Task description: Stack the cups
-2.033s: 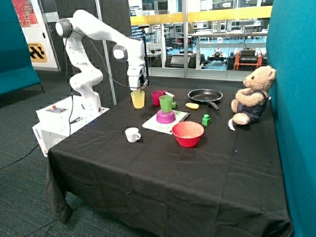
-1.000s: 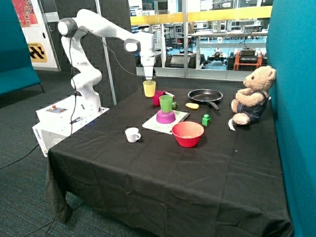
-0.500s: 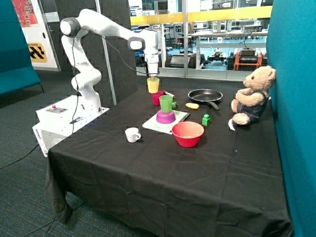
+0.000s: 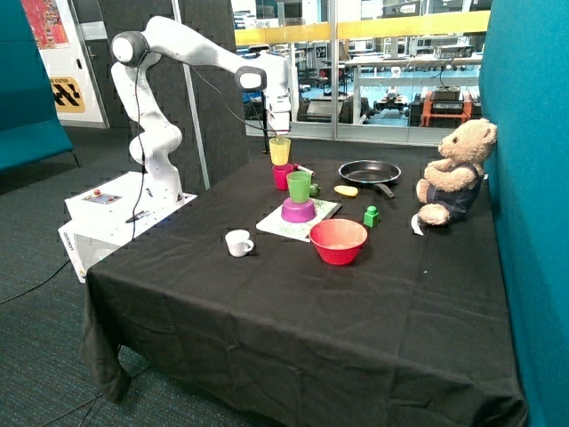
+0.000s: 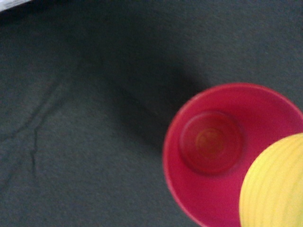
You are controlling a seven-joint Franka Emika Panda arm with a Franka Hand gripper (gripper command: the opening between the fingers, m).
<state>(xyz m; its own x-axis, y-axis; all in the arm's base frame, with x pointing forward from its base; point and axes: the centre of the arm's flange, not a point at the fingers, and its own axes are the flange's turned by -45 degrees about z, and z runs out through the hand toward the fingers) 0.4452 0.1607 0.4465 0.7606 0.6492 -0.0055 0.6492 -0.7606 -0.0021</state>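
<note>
Clamped in the claw [image 4: 280,136], the yellow cup [image 4: 280,150] is held just above the red-pink cup [image 4: 283,176] on the tabletop [image 4: 293,302]. Seen off-centre, it could catch the rim and tip it.

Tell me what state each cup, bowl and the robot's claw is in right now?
gripper: shut on the yellow cup, above the red-pink cup.
yellow cup: lifted, upright.
red-pink cup: upright, empty.
green cup: upright, on purple bowl.
purple bowl: upside down.
red bowl: upright.
</note>
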